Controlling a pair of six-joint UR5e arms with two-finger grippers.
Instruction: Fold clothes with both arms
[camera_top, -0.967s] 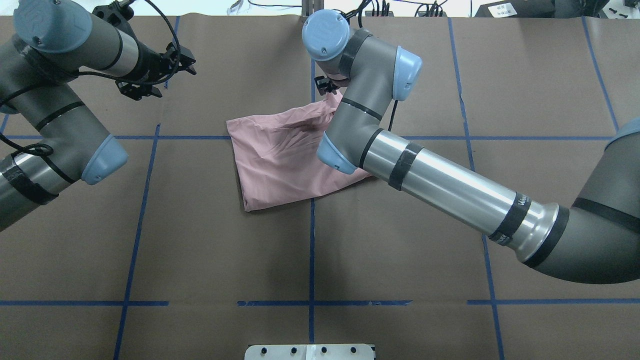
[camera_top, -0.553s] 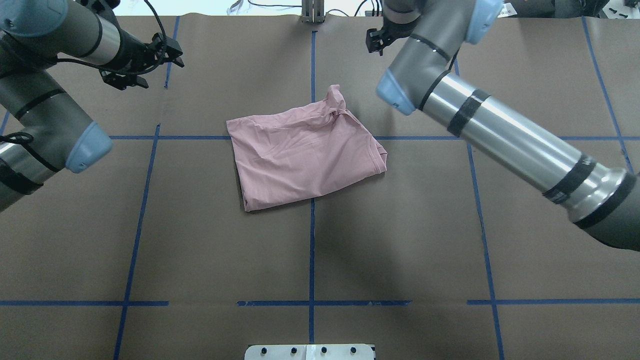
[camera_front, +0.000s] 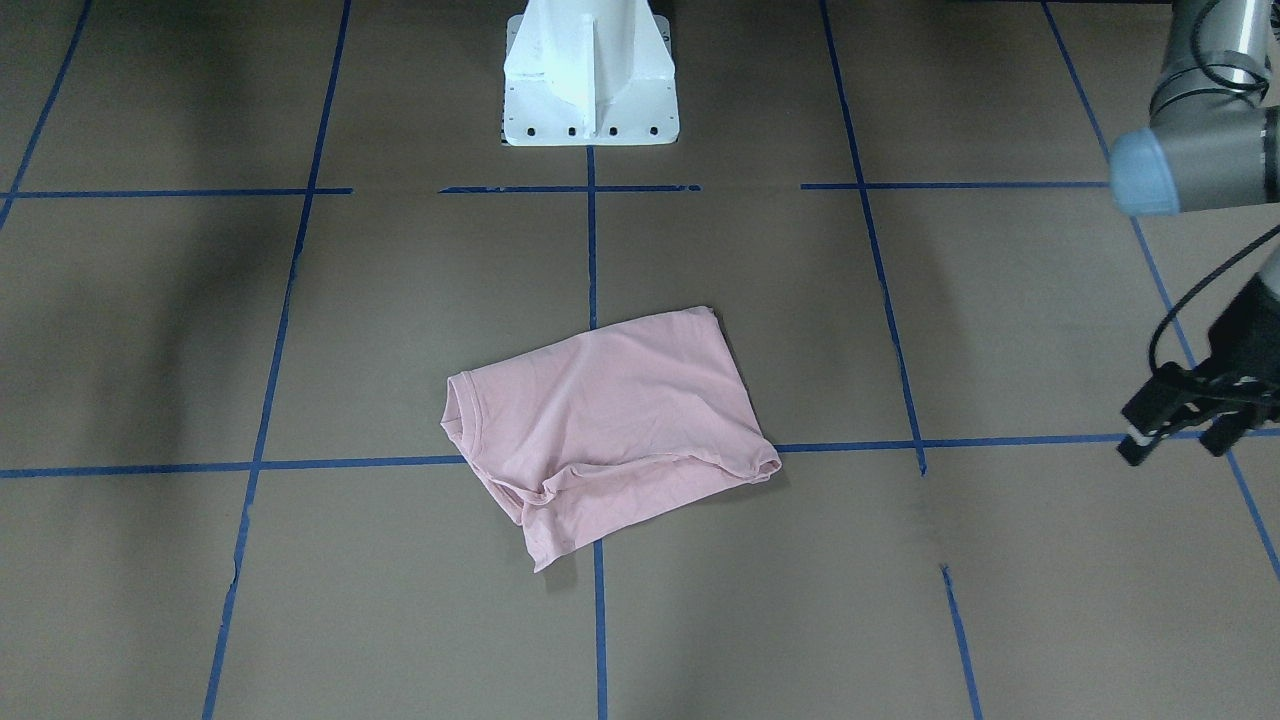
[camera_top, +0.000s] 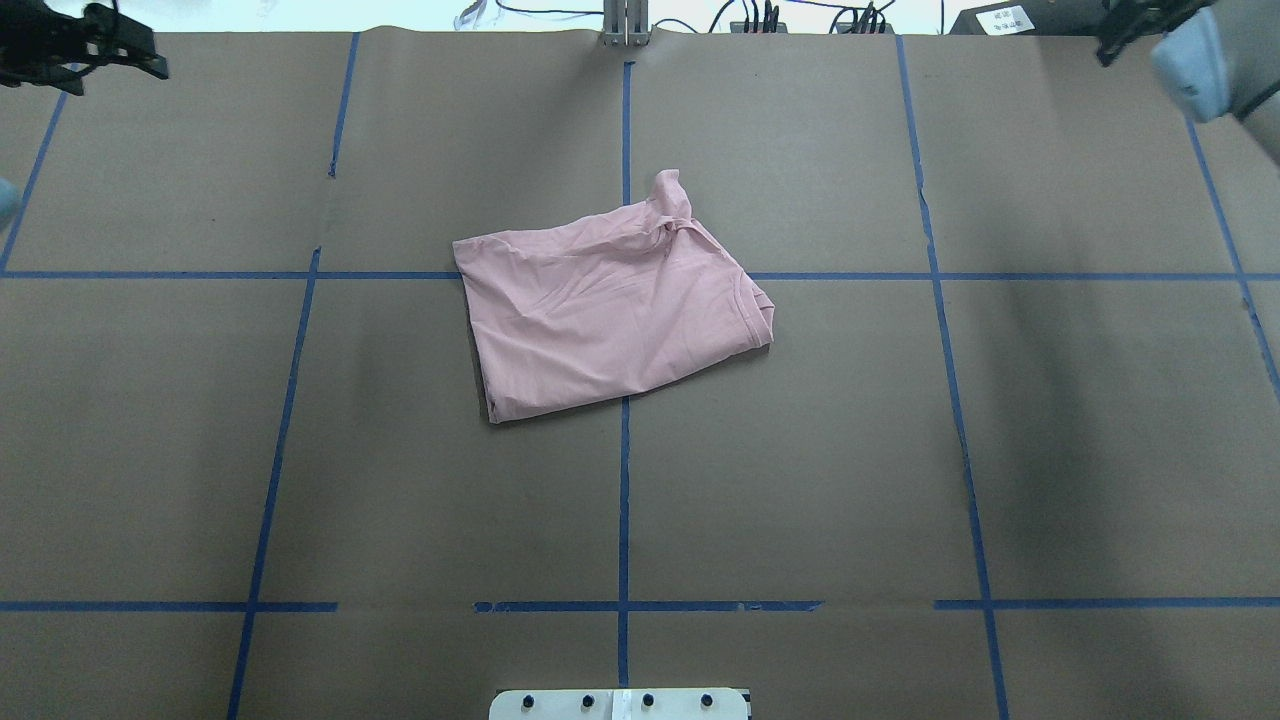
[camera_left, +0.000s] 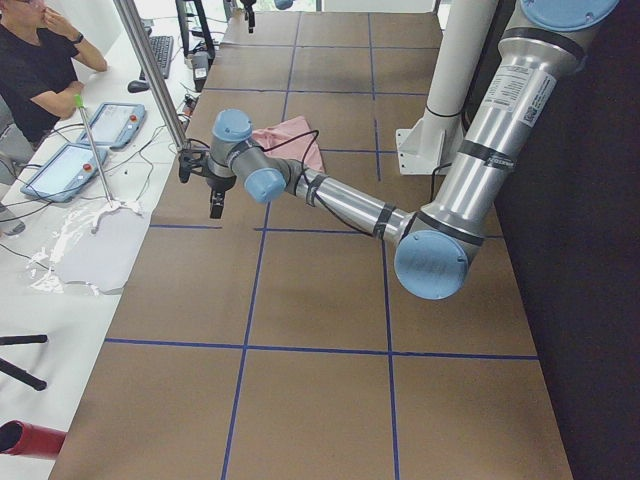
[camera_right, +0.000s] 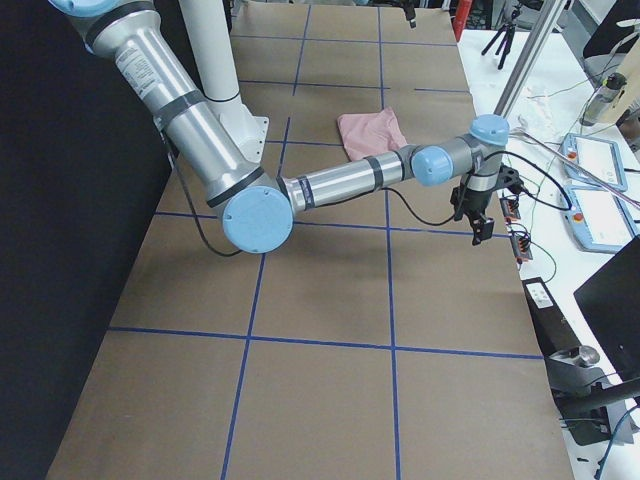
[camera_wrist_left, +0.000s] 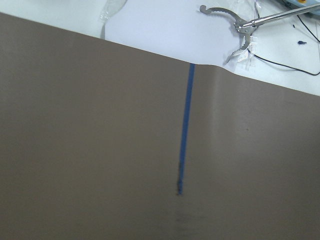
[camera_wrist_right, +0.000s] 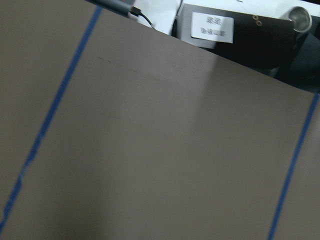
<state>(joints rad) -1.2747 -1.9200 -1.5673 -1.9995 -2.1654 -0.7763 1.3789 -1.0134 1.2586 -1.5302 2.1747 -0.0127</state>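
Observation:
The clothes, one pale pink T-shirt (camera_top: 610, 310), lie folded into a skewed rectangle at the table's middle, plain side up, with a bunched corner toward the far edge. The T-shirt (camera_front: 610, 420) touches no gripper. My left gripper (camera_top: 100, 45) hangs over the far left corner; in the front-facing view the left gripper (camera_front: 1180, 440) shows spread fingers with nothing between them. My right gripper (camera_top: 1115, 40) is a dark piece at the far right corner, and it is open. Neither wrist view shows fingers, only brown paper, blue tape and equipment beyond the paper's edge.
Brown paper with a blue tape grid (camera_top: 624, 450) covers the table. The white pedestal base (camera_front: 590, 80) stands at the robot's side. A metal post (camera_top: 625, 25) and cables line the far edge. A seated person (camera_left: 35, 60) and tablets (camera_left: 110, 125) are beyond it.
Both arms have drawn back from the middle toward the far corners. The right arm, which was over the shirt a second ago, has left it. The shirt lies still.

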